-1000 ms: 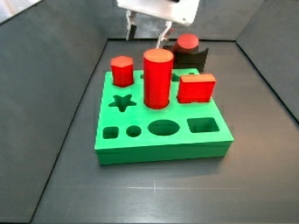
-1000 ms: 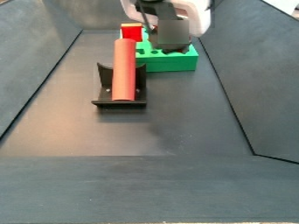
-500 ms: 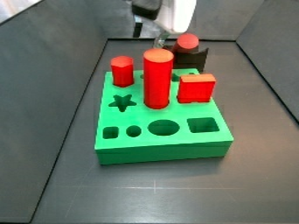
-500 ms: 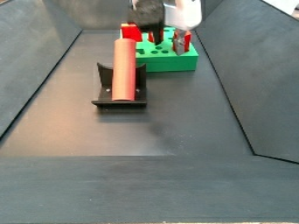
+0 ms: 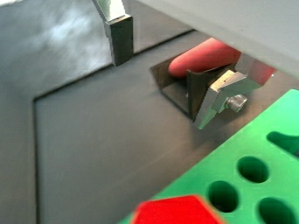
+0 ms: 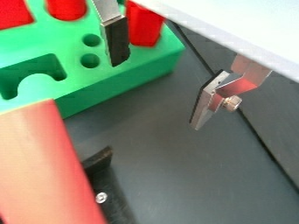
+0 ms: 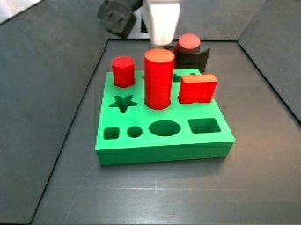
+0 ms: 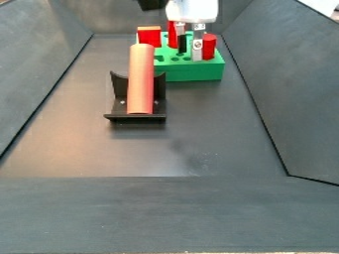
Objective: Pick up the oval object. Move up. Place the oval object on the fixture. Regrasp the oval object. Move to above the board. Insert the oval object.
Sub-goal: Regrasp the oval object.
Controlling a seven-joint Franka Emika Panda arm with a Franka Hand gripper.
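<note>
Arm enters from above at the far end of the floor; in a side view only its white wrist housing and the gripper (image 8: 192, 42) below it show, hanging over the board (image 8: 195, 67). In the opposite side view the white housing sits behind the board's far edge, close to the fixture; fingers not resolvable there.

Gripper: jaws spread wide apart, nothing between them. In both wrist views the two fingers (image 5: 121, 35) are flat silver plates with dark pads, clearly separated, with bare dark floor between them. They touch no piece. In a wrist view the gripper (image 6: 163, 79) is beside the board's edge, between board and fixture.

Oval object (image 8: 139, 75): leans at a slant in the fixture (image 8: 134, 107), top end raised, resting in the notch, long axis pointing away toward the board. From the board side its flat red end (image 7: 187, 41) shows on top of the fixture (image 7: 195, 58), just behind the board's far edge. In a wrist view the oval object (image 6: 45, 179) fills the near corner.

Board (image 7: 165, 132): bright green, carries a tall round red cylinder (image 7: 159, 79), a short hexagonal red peg (image 7: 122, 70) and a square red block (image 7: 198, 88); star, circle, oval and square holes open along its near side.

No readable labels or writing on any part.
</note>
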